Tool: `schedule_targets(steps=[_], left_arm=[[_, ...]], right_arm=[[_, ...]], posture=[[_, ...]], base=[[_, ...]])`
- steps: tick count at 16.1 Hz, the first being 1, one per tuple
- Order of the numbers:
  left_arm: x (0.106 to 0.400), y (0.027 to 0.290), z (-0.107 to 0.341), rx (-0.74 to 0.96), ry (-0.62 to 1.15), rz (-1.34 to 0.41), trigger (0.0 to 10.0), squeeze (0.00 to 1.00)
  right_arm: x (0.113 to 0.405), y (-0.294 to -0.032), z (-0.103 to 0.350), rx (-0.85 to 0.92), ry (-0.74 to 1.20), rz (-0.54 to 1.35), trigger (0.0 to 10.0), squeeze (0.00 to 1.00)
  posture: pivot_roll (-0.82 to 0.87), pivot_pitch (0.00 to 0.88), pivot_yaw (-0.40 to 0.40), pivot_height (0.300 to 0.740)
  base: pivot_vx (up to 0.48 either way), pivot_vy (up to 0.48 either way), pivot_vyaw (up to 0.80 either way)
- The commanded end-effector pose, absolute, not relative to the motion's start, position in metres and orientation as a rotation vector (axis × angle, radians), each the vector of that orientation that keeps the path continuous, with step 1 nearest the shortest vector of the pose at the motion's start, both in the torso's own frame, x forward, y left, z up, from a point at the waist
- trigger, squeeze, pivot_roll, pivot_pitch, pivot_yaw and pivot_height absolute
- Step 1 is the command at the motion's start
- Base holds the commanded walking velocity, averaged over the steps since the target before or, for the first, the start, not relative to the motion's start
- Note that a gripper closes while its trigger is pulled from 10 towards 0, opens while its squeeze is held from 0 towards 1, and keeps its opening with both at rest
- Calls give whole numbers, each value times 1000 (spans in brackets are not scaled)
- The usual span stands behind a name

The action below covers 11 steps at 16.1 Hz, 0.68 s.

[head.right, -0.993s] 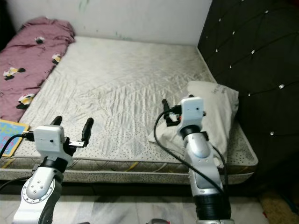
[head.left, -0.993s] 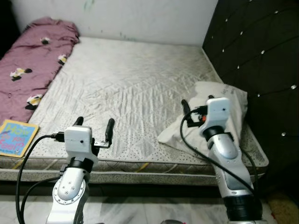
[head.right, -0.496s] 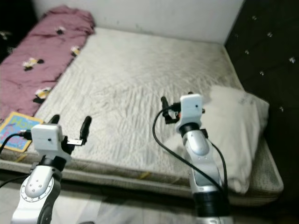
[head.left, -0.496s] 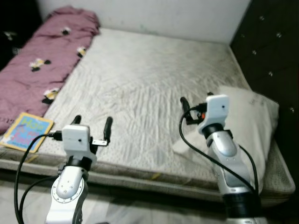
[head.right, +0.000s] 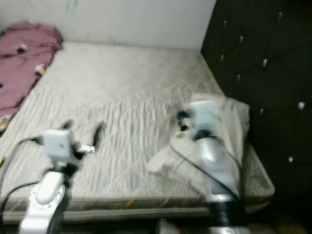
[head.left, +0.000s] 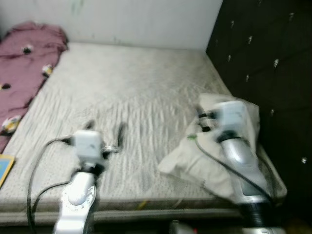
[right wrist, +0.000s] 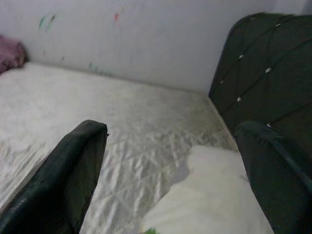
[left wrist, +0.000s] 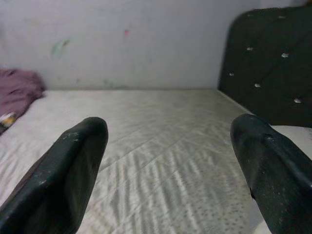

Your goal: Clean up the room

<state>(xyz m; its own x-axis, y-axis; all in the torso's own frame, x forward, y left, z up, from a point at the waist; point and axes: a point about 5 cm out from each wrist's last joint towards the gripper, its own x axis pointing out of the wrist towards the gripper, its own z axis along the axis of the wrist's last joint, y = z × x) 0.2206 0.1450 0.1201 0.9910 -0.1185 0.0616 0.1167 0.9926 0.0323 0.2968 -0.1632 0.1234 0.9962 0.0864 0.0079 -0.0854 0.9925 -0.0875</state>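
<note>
A crumpled white pillow (head.left: 209,158) lies on the right side of the bare mattress (head.left: 126,87), against the black tufted headboard (head.left: 263,58). My right gripper (right wrist: 170,165) hovers open above the pillow's near-left part, holding nothing; the pillow (right wrist: 214,204) lies well below its fingers. My left gripper (head.left: 105,129) is open and held over the mattress's front left, pointing toward the far wall. The eye views are blurred.
A maroon patterned blanket (head.left: 22,58) is heaped along the bed's left side. A corner of a colourful book (head.left: 3,168) lies at the front left edge. A white wall (head.left: 122,19) runs behind the bed. The mattress's middle is bare.
The whole picture has swung to the left and blurred, so the camera moved. Both grippers stay open in about the same pose. The pillow lies where it was.
</note>
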Motion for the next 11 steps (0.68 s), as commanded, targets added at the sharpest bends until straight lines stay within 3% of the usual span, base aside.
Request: schedule_targets(steps=[1, 9, 11], left_arm=[[220, 155, 120, 57, -57, -76, 10000, 0], [219, 163, 122, 116, -54, -18, 10000, 0], [217, 160, 120, 110, -47, -30, 10000, 0]], right_arm=[[301, -147, 136, -72, -64, 136, 10000, 0], [304, -141, 140, -95, -71, 149, 10000, 0], [303, -139, 136, -117, -65, 158, 10000, 0]], posture=[[-32, 0, -72, 740], [-11, 0, -85, 740], [-8, 0, -88, 740]], base=[[0, 0, 0], [0, 0, 0], [0, -281, 0]])
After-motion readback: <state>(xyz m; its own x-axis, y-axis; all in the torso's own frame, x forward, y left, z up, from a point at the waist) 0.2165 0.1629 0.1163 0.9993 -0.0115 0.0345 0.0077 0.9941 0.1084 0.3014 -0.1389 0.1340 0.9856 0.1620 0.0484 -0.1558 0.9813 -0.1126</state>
